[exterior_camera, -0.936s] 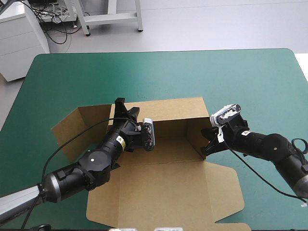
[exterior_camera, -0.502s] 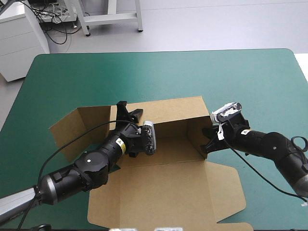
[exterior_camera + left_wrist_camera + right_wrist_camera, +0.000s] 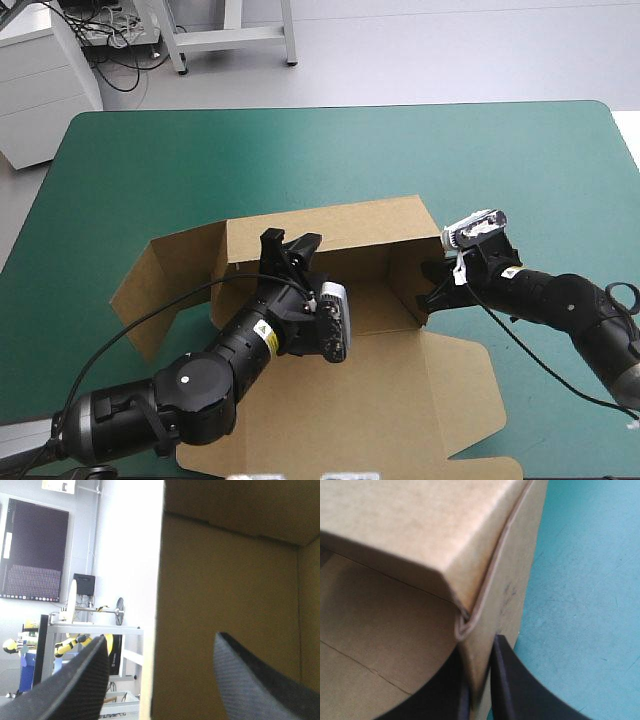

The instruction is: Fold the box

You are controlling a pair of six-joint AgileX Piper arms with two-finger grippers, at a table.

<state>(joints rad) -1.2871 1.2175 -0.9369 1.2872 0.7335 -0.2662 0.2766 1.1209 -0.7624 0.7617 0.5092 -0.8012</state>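
Note:
The brown box (image 3: 340, 400) lies mid-table with its lid flat toward the near edge, its back wall raised and a side flap (image 3: 165, 285) spread to the left. My left gripper (image 3: 291, 241) is open above the box at the back wall's left part. In the left wrist view its fingers (image 3: 160, 636) stand apart, with an upright edge of board (image 3: 230, 580) ahead between them, untouched. My right gripper (image 3: 432, 290) is shut on the box's right wall. The right wrist view shows the fingers (image 3: 479, 652) pinching that wall just below a folded corner (image 3: 410, 530).
The teal-green cover (image 3: 300, 150) shows beyond the box toward the far edge and to the right of it (image 3: 580, 605). A white cabinet (image 3: 40, 80) stands off the table's far left corner.
My left gripper has opened, let go of the back wall and slid right and nearer along it. The left flap has swung a little nearer. The right gripper has kept its hold and barely moved.

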